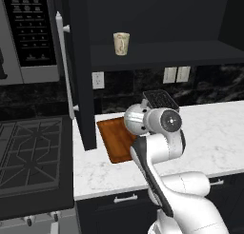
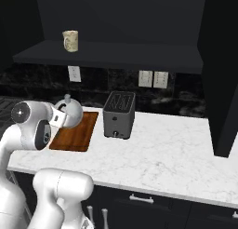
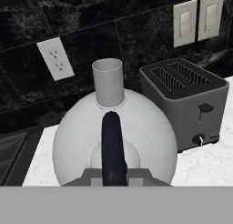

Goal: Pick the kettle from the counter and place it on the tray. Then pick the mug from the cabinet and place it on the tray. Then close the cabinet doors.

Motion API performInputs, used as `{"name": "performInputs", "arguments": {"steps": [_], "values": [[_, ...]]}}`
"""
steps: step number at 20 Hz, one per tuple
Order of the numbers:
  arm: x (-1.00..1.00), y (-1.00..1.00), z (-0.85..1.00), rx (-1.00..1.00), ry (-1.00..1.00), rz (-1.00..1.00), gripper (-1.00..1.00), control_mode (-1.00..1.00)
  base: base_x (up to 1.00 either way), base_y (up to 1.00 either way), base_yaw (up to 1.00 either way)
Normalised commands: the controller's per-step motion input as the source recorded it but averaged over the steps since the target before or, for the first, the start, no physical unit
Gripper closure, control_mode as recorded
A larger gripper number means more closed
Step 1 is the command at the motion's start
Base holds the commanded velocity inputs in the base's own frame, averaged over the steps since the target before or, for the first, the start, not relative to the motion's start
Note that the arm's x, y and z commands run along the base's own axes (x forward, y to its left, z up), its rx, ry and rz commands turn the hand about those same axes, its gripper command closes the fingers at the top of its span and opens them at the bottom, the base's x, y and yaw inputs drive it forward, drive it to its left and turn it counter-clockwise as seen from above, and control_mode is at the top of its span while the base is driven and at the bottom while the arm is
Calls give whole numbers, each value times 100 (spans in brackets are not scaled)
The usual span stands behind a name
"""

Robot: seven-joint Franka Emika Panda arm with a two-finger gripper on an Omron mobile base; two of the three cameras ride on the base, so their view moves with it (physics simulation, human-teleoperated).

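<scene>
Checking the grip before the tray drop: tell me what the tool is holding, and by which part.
The kettle, held by its black arched handle on top, above the tray.

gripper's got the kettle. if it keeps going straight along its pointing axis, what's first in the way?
Likely the black backsplash wall behind the counter. The gripper, shut on the kettle, points toward it between the outlet and the toaster; the toaster sits just right, depth unclear.

Kettle (image 3: 136,127) takes up the middle of the frame, black handle running down its front. Toaster (image 3: 186,104) sits right, wall outlet (image 3: 55,59) upper left.
</scene>
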Motion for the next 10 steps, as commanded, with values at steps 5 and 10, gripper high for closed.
{"name": "performInputs", "arguments": {"steps": [5, 10], "values": [[22, 22, 4, 0, 6, 15, 100, -100, 0, 0, 0], [35, 20, 4, 0, 17, 14, 100, -100, 0, 0, 0]]}}
